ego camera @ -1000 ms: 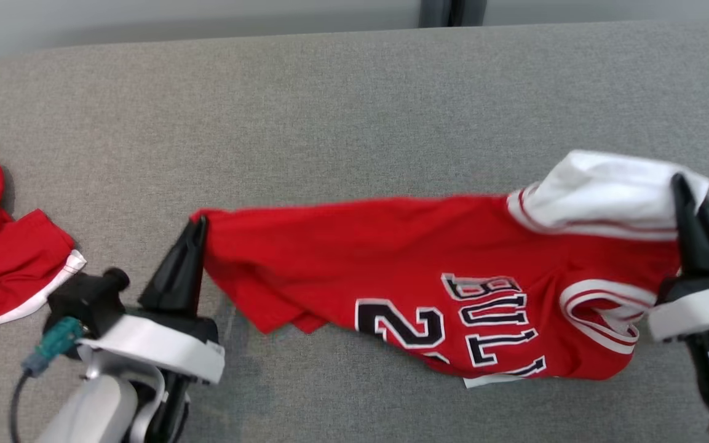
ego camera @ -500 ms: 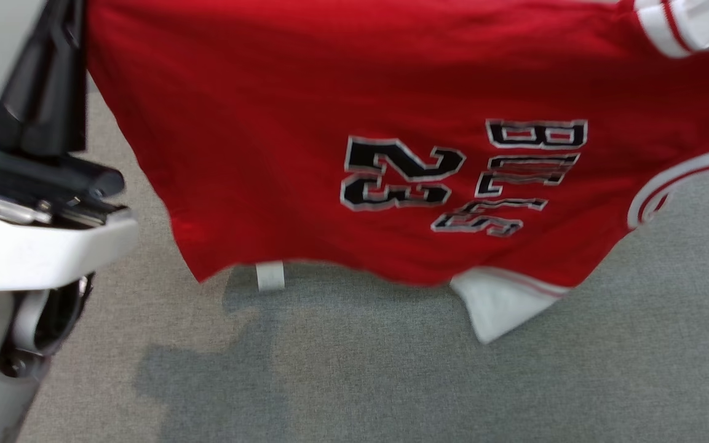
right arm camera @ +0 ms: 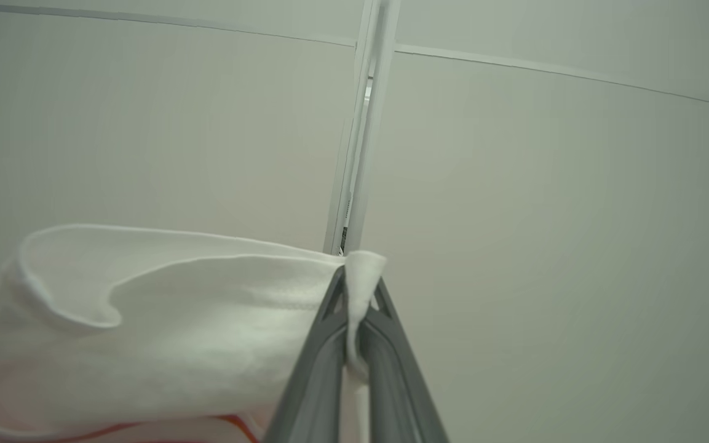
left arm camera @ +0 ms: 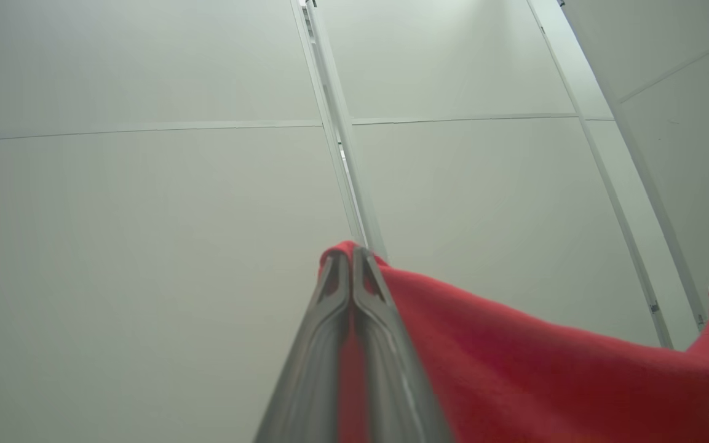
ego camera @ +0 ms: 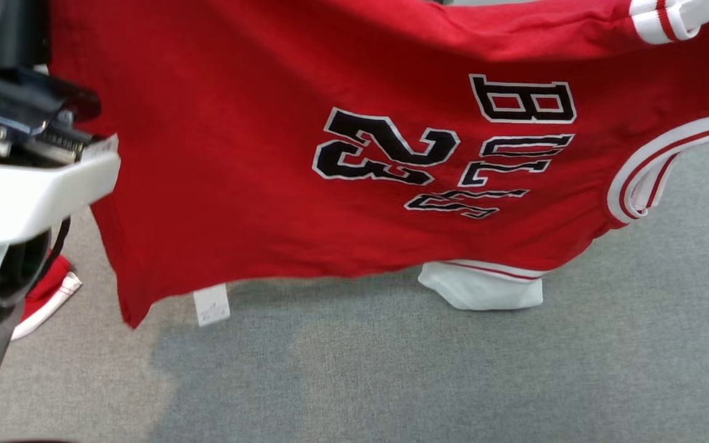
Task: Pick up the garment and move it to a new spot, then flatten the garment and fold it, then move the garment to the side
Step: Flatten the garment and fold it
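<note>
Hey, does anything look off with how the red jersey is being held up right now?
Yes. The red jersey hangs sideways between the left hand and right hand, so its lettering runs rotated. Its lower white sleeve sags lowest, seemingly brushing the grey surface, and a white tag dangles from the lower edge.

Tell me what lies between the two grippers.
The red jersey, stretched in the air: the left gripper pinches its red edge, the right gripper its white sleeve. The head view shows the span, the wrist views the grips.
</note>
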### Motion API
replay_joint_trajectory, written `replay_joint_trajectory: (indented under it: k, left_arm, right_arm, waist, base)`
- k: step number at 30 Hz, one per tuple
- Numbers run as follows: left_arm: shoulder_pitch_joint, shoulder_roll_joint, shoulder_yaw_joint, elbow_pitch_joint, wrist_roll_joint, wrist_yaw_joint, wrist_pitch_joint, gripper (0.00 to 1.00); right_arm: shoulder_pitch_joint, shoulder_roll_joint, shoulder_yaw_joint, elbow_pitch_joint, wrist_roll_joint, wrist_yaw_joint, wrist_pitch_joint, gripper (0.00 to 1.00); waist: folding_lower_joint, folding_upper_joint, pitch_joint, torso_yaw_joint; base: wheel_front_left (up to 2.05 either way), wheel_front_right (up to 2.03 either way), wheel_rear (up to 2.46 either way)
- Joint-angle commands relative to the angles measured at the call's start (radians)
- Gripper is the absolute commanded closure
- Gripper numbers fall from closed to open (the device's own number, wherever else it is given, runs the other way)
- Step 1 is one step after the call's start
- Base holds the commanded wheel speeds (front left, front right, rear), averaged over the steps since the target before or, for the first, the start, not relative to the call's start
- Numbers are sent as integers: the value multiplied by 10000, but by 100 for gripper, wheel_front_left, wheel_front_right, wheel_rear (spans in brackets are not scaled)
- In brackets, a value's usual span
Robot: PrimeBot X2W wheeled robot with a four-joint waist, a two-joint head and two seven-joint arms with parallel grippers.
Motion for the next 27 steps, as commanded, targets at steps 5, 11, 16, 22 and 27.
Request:
replay_joint_trajectory:
  k: [5, 11, 16, 22, 27]
  left_arm:
    - [-1233, -346, -193, 979, -205, -512, -148, 100]
    - [-3654, -1124, -583, 3608, -259, -1412, -643, 100]
    - [-5470, -1724, -505, 6412, -314, -1880, -1316, 100]
    - [-6872, -2287, -327, 9167, -392, -2247, -1842, 100]
    - [-6944, -2834, -486, 11259, -717, -2627, -1834, 100]
  right_arm:
    - [-1134, -250, 479, 971, 321, -5, 20, 100]
    - [-4016, -355, 1478, 3169, 842, -5, -607, 100]
    - [-6595, 66, 2295, 5508, 1126, -8, -1845, 100]
    - [-8692, 782, 2839, 8266, 1270, -5, -3491, 100]
    - [-9069, 1190, 3721, 10311, 1421, -5, -3765, 100]
  waist:
    - [0, -1, 749, 95]
    - [0, -1, 1717, 224]
    - [0, -1, 2111, 230]
    - [0, -1, 2332, 176]
    - [0, -1, 2534, 114]
  base:
    - [0, 0, 0]
    - [0, 0, 0]
    - [0, 0, 0]
    - [0, 0, 0]
    - [0, 0, 0]
